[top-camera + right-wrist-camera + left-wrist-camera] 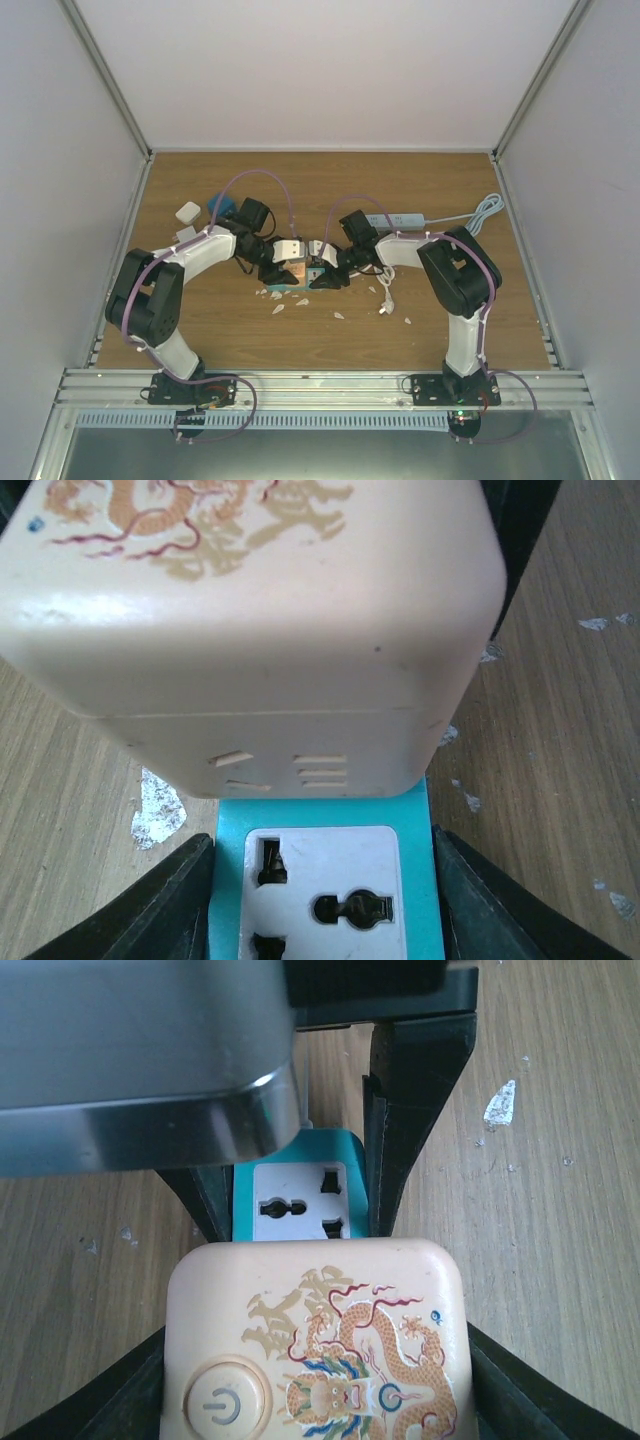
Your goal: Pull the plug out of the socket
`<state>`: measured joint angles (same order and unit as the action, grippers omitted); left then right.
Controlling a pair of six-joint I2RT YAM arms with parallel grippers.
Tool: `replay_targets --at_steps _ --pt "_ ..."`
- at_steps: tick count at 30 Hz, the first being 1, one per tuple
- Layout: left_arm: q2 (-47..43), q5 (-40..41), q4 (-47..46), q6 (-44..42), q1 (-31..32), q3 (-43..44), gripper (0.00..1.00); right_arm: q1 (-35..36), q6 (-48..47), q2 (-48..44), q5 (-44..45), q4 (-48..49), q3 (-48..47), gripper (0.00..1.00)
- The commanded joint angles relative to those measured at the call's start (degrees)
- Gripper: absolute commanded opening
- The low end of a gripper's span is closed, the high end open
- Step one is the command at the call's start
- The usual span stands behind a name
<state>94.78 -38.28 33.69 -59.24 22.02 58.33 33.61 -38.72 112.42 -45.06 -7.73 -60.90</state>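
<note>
Nearest the bases, white flakes (278, 308) lay scattered on the table (450, 180), with a thin white cable (385, 292) just right of them. Past these, both arms met at mid-table. The left gripper (318, 1345) pinched the cream plug (300, 1280) by its sides, dragon print and power button facing up. The right gripper (322, 848) faced it from the opposite side, its fingers (170, 900) pressed against the flanks of the teal socket (330, 875). The plug sat on top of the socket, covering one end and leaving one white outlet bare; whether its pins were seated could not be told. Farther back lay a white strip (400, 218) and its coiled cord (487, 210) on the right, and a blue thing (220, 205) and a white block (187, 212) on the left.
</note>
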Motion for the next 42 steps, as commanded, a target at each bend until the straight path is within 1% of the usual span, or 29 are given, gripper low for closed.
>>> replay_targets --at_steps 1,4,18,32,42 --pt "-3.7 -6.7 -1.6 0.9 0.5 3.4 0.33 0.3 0.0 1.1 2.8 1.8 0.9 0.46" --pt "-4.3 -7.3 -0.9 0.9 0.5 4.3 0.31 0.3 0.0 0.7 2.9 2.0 1.4 0.41" --pt "-6.1 -8.6 1.1 0.6 0.3 6.3 0.28 0.3 -0.3 0.5 3.3 1.4 1.9 0.32" --pt "-7.1 -9.4 2.4 0.5 0.3 7.4 0.27 0.3 -0.4 2.2 4.3 0.2 0.8 0.27" --pt "-8.5 -10.4 3.0 0.5 0.3 8.3 0.26 0.3 -0.1 3.3 4.8 -1.1 -0.7 0.26"
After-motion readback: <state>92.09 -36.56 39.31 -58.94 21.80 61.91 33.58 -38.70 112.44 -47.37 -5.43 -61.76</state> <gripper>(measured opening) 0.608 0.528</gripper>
